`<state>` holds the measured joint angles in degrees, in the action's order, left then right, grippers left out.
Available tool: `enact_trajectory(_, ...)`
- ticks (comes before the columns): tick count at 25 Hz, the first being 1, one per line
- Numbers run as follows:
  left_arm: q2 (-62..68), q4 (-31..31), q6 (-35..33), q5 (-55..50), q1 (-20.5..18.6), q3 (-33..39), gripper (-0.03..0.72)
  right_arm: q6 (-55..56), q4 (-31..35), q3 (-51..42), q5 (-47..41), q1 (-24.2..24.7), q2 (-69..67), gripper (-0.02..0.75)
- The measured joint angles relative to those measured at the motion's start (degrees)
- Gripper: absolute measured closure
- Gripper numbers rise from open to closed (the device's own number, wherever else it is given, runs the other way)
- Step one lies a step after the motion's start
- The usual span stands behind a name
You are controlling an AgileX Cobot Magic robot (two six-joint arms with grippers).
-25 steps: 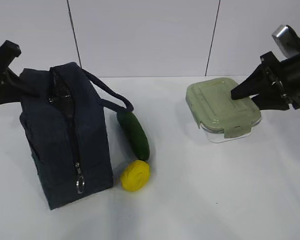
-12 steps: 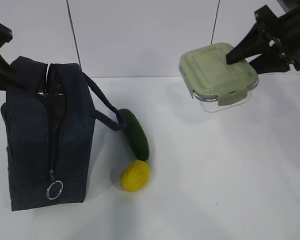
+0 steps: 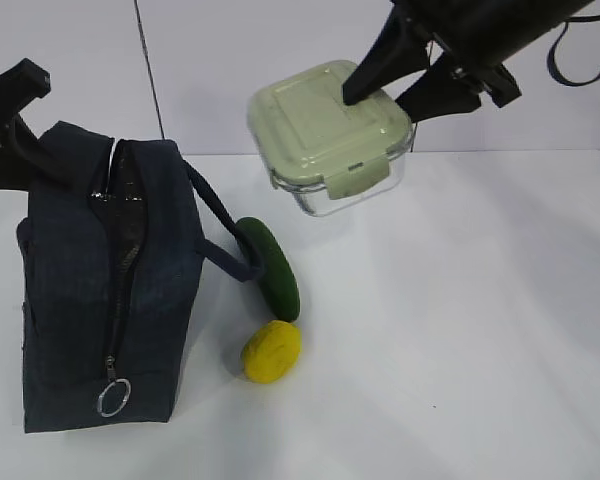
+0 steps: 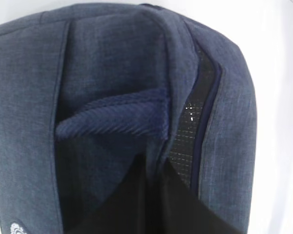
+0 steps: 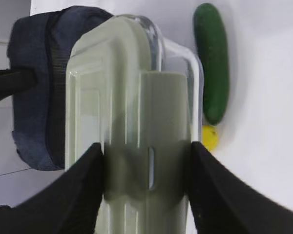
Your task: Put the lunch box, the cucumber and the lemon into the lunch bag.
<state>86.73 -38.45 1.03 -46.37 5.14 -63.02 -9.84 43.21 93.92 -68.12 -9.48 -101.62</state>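
One of three items in hand: our right gripper (image 3: pixel 395 85) clamps the lunch box (image 3: pixel 330 135) midair, right of the lunch bag (image 3: pixel 105 290). Left gripper (image 3: pixel 15 120) pinches the bag's top. Cucumber (image 3: pixel 270 265) and lemon (image 3: pixel 271 351) wait on the table. Next we need the box over the opening.

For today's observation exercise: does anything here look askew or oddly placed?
The clear glass lunch box with pale green lid hangs tilted in the air. One strap of the dark navy fabric bag sticks out beside the glossy dark green cucumber.
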Motion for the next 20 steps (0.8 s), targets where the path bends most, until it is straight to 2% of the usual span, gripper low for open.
enact_trajectory(10,0.00,3.97,4.30,2.23,3.94,0.00,0.695,4.36,-0.21,1.24,6.48,-10.16,0.00,0.342)
enact_trajectory(20,-0.12,4.19,5.56,2.84,5.11,0.00,0.695,4.97,-0.34,1.24,11.31,-15.18,-2.01,0.342)
